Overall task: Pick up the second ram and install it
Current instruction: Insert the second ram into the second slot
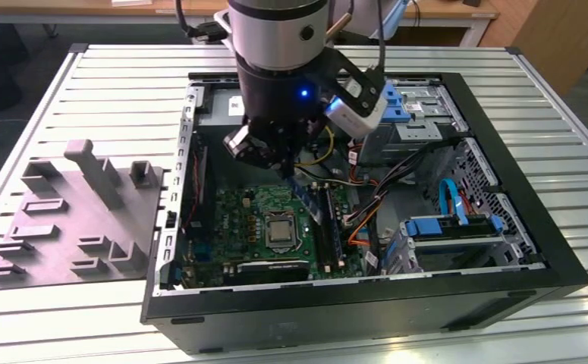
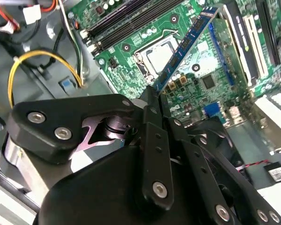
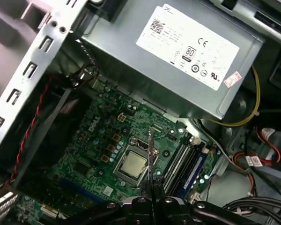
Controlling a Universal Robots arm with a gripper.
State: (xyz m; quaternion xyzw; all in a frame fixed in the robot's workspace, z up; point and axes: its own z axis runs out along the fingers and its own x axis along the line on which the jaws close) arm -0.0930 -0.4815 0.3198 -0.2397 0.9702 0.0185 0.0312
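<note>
The gripper [image 2: 152, 96] is clamped on one end of the ram [image 2: 189, 47]; the blue stick juts out from between the fingers over the motherboard [image 2: 210, 79]; in the first wrist view the ram [image 3: 150, 154] shows edge-on as a thin line, crossing the socket [image 3: 133, 165], just beside the black slots [image 3: 180, 161], not seated in them; the grey power supply [image 3: 178, 70] lies beyond the board; in the exterior view the arm reaches down into the open case [image 1: 375, 311], which lies on the slatted counter [image 1: 121, 83].
</note>
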